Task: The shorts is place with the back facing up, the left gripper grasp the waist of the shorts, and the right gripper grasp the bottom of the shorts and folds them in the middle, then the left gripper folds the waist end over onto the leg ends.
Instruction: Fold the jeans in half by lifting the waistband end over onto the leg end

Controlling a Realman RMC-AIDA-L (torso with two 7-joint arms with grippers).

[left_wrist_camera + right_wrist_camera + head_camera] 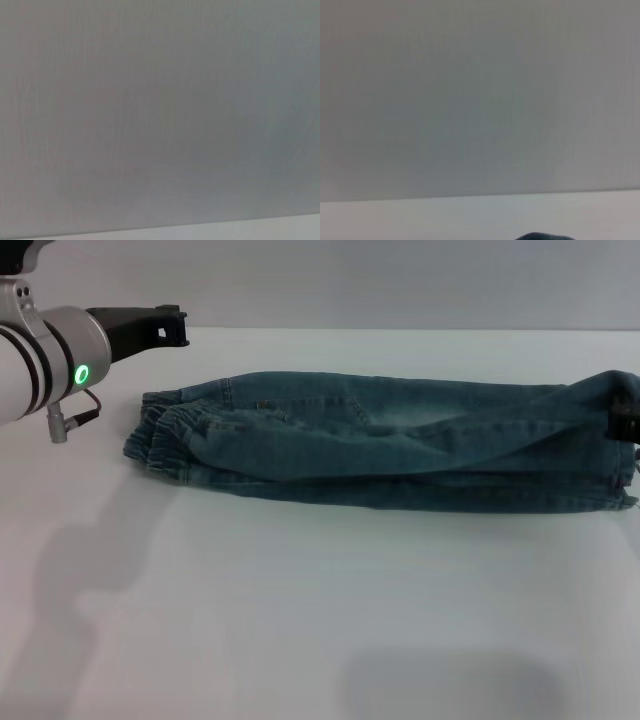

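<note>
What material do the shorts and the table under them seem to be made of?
The shorts look like blue denim with a faded, washed finish: paler patches show on the cloth, seams are visible, and the waistband is puckered as if elastic. The table looks smooth, white and matte, with soft shadows and no glare; whether it is laminate, plastic or painted board cannot be told.
</note>
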